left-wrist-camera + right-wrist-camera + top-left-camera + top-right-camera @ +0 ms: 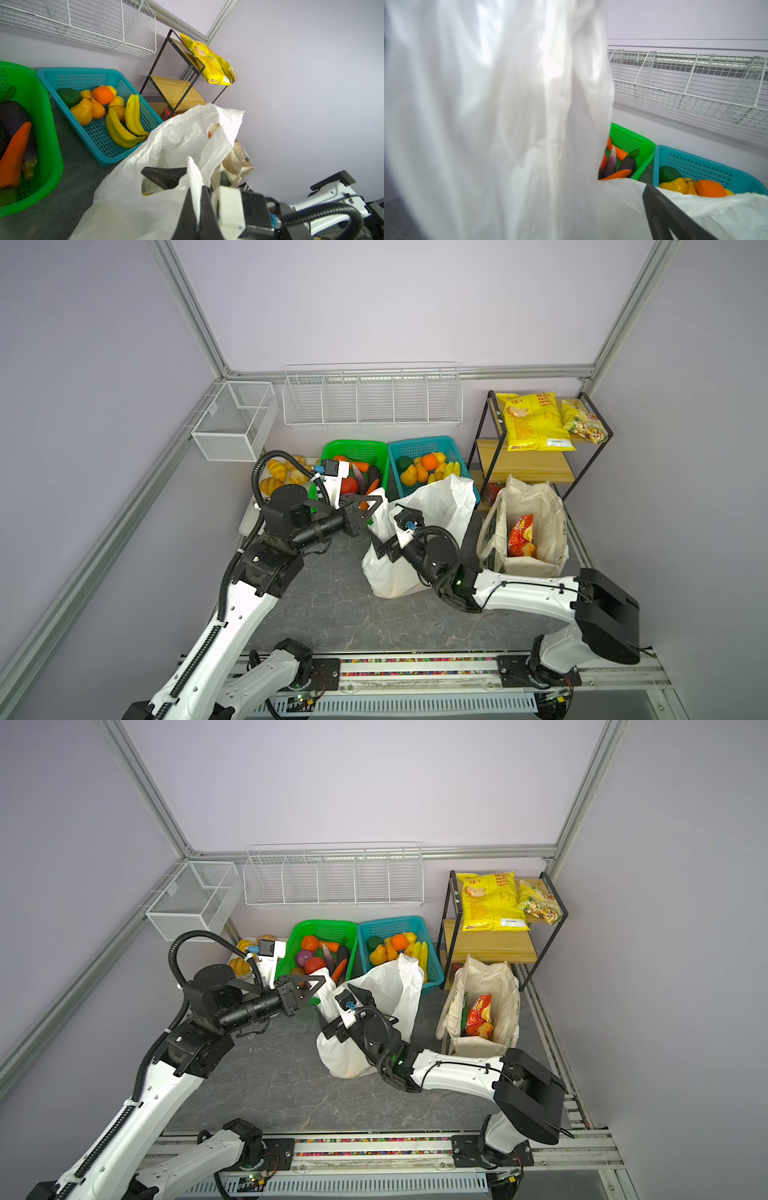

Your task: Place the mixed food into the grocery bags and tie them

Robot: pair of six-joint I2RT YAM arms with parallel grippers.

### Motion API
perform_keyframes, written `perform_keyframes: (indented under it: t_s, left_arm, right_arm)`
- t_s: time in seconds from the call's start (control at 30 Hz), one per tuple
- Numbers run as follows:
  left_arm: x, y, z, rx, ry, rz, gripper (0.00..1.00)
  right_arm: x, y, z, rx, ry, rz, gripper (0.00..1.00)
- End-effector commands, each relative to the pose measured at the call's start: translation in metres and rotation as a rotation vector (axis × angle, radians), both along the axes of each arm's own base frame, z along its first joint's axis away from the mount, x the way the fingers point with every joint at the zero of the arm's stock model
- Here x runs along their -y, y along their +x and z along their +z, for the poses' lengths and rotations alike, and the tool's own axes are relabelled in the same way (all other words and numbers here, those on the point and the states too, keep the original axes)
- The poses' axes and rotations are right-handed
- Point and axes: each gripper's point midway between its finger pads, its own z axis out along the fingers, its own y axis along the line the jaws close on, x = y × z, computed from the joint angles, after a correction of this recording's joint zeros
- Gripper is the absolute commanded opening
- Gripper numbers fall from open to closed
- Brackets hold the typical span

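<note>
The white plastic grocery bag (436, 506) (390, 986) stands mid-table with its mouth up. My left gripper (374, 506) (196, 199) is shut on a strip of its rim. My right gripper (343, 1011) stands open at the bag's mouth. One of its fingers (662, 212) shows past the plastic (488, 124), and the film hides the other. The cream canvas tote (540, 506) stands to the right and holds a red snack packet (521, 535) and a green packet (464, 1011). Yellow bananas (133, 116) and an orange fruit (102, 95) lie in the blue basket (432, 443).
A green basket (353, 445) of vegetables sits left of the blue one. A tray of bread rolls (282, 472) is further left. A black-framed wooden shelf (536, 466) at the back right carries a big yellow chip bag (532, 418). White wire baskets (370, 398) hang on the walls.
</note>
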Motion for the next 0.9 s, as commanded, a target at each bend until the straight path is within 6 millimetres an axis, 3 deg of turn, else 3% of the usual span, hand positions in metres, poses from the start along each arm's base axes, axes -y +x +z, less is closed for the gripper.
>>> perform_keyframes:
  t_s: [0.0,0.1,0.23,0.33,0.4,0.47,0.5,0.63,0.7,0.87]
  left_arm:
    - [0.0,-0.005,0.013,0.03,-0.027,-0.012,0.0]
    - [0.0,-0.004,0.014,0.031,-0.026,-0.004,0.0]
    - [-0.001,-0.002,0.016,0.031,-0.034,0.001,0.0]
    - [-0.003,0.001,0.016,0.024,-0.04,0.014,0.0]
    - [-0.005,0.003,0.017,0.027,-0.04,0.02,0.0]
    - [-0.007,0.005,0.016,0.032,-0.033,0.027,0.0]
    - [-0.008,0.007,0.015,0.032,-0.026,0.035,0.0]
    - [-0.017,0.018,0.009,0.02,-0.008,0.073,0.0]
    - [-0.024,0.024,0.008,0.016,-0.003,0.098,0.0]
    - [-0.031,0.03,0.005,0.037,0.039,0.134,0.0]
  right_arm:
    - [-0.006,-0.003,0.018,0.037,-0.003,0.075,0.99]
    - [-0.012,0.006,0.003,0.004,-0.018,0.127,0.92]
    - [-0.022,0.014,-0.038,-0.071,-0.035,0.21,0.66]
    - [-0.022,0.013,-0.066,-0.118,-0.067,0.233,0.52]
    - [-0.021,0.012,-0.071,-0.141,-0.079,0.238,0.47]
    - [-0.015,0.011,-0.072,-0.164,-0.109,0.228,0.47]
    - [-0.011,0.012,-0.065,-0.169,-0.125,0.217,0.51]
    - [0.003,0.007,-0.023,-0.198,-0.196,0.194,0.89]
    - [0.011,0.001,-0.004,-0.217,-0.245,0.195,0.98]
    - [0.033,-0.02,0.048,-0.222,-0.323,0.228,0.9]
